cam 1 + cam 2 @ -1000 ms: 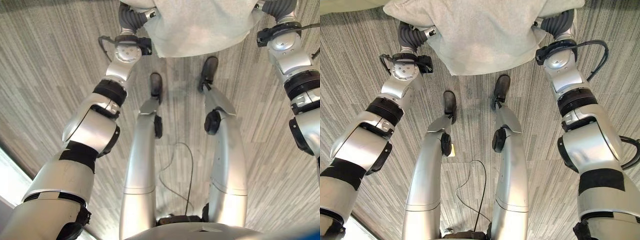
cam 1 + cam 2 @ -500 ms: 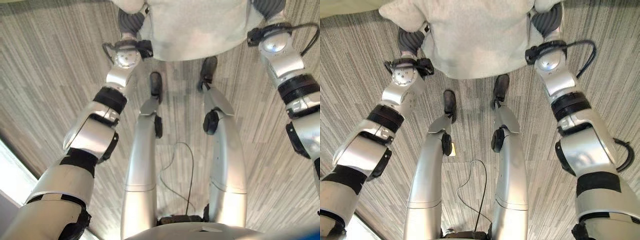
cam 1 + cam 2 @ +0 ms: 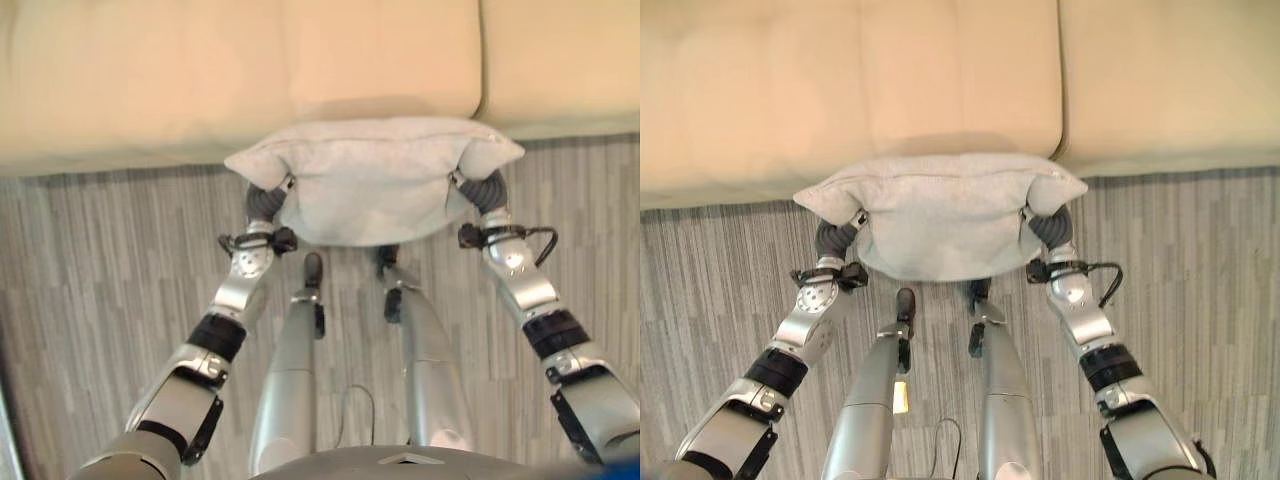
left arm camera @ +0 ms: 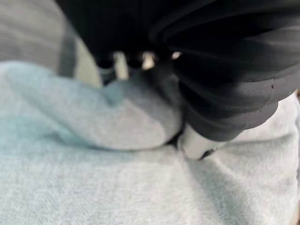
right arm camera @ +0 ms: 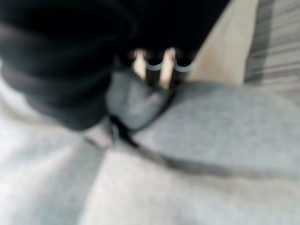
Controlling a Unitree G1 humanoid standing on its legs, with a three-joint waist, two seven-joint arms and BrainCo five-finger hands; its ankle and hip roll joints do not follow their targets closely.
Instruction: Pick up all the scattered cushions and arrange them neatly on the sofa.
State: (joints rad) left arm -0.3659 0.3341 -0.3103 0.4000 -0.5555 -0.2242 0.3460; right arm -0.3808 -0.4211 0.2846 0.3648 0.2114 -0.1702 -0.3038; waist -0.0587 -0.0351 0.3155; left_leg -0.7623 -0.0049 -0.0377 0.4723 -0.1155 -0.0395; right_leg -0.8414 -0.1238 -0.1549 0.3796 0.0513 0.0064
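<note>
A pale grey cushion, soft and finely napped, hangs in the upper middle of the left eye view, held off the floor between both arms, its far edge over the front edge of the beige sofa. Its two upper corners bulge outward past the wrists. The head views show the dark ribbed wrist covers going in under those corners, but not the fingers. The wrist views add what the head views lack: in the left wrist view the left hand has a pale thumb pressed into a fold of the fabric, with the finger row curled over the bunched corner beyond the cover, so it pinches the cushion. In the right wrist view the right hand shows its fingers bent over a gathered lump of the same cloth, likewise gripping it. The sofa has smooth, matte upholstery and a seam between two seat cushions at the upper right. Below it lies a floor of grey streaked planks. No print or label can be read on anything.
</note>
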